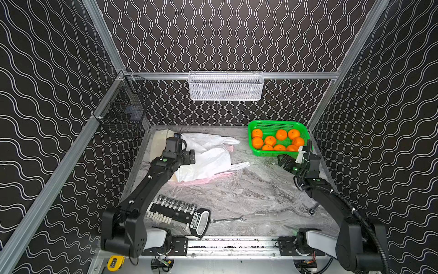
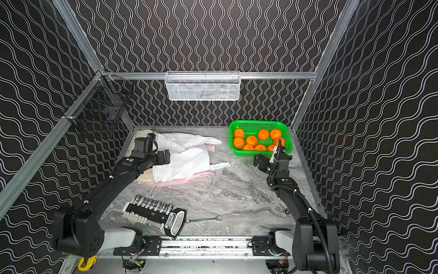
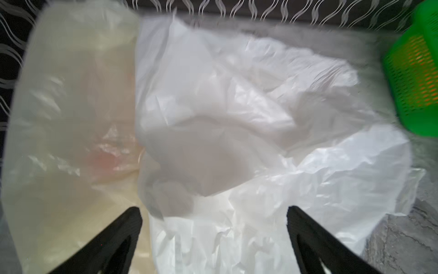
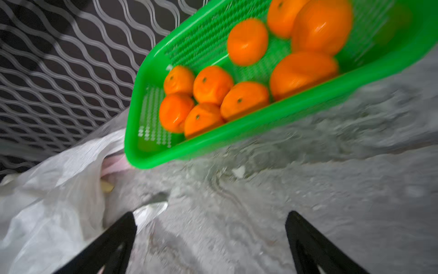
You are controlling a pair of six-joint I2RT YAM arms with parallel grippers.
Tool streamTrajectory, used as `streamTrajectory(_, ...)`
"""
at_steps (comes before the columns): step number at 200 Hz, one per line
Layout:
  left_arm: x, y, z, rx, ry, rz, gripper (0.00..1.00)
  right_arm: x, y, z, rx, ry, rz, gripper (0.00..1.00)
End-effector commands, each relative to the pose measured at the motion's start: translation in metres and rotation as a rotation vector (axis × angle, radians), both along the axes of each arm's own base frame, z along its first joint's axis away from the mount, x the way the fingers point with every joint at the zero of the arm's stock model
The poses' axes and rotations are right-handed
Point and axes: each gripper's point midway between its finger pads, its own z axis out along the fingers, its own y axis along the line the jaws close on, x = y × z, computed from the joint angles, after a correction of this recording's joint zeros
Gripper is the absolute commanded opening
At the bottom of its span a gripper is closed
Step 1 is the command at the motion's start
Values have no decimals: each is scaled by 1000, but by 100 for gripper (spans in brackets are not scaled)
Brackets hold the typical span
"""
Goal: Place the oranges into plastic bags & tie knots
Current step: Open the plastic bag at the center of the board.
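Right now all nine small round bright-orange oranges (image 1: 281,134) sit in the green perforated plastic basket (image 1: 277,122) at the far right of the grey marbled worktop (image 1: 248,194). Far left, a crinkly white plastic bag (image 1: 208,154) lies flat over a yellowish translucent bag (image 3: 71,95) and a pink bag (image 1: 228,148). The left tool (image 3: 213,208) hangs over the white bag, spread wide and empty. The right tool (image 4: 212,213), equally wide and empty, is just in front of the basket.
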Motion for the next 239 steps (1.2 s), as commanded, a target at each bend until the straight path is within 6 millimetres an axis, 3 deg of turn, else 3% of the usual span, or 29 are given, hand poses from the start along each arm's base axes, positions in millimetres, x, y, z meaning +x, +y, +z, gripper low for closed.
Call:
streamTrajectory(1, -20, -13, -11, -112, 104, -5, 99, -8, 33, 12, 163, -33, 140, 100)
streamTrajectory(24, -18, -15, 8, -190, -9, 34, 99, -7, 45, 14, 238, -14, 166, 100)
streamTrajectory(46, -13, -28, 20, -192, -14, 0, 99, -9, 76, 11, 240, 32, 271, 100)
streamTrajectory(71, -16, -73, 32, 0, 9, -114, 99, -13, 107, 17, 80, 38, 310, 100)
streamTrajectory(89, -18, -110, 32, 86, 22, -198, 99, -12, 113, 27, 53, 25, 307, 100)
streamTrajectory(104, -18, -138, 30, 183, 32, -247, 99, -12, 108, 36, 44, 6, 278, 100)
streamTrajectory(125, -10, -159, 17, 287, 89, -247, 99, -10, 83, 48, -13, -19, 154, 100)
streamTrajectory(162, 5, -177, 4, 403, 135, -231, 99, -17, 47, 61, -45, 30, 48, 100)
streamTrajectory(208, 36, -200, -8, 492, 124, -238, 99, -28, 31, 63, -66, 44, 18, 100)
streamTrajectory(239, 58, -204, -15, 570, 105, -206, 99, -32, 20, 57, -52, 63, -9, 100)
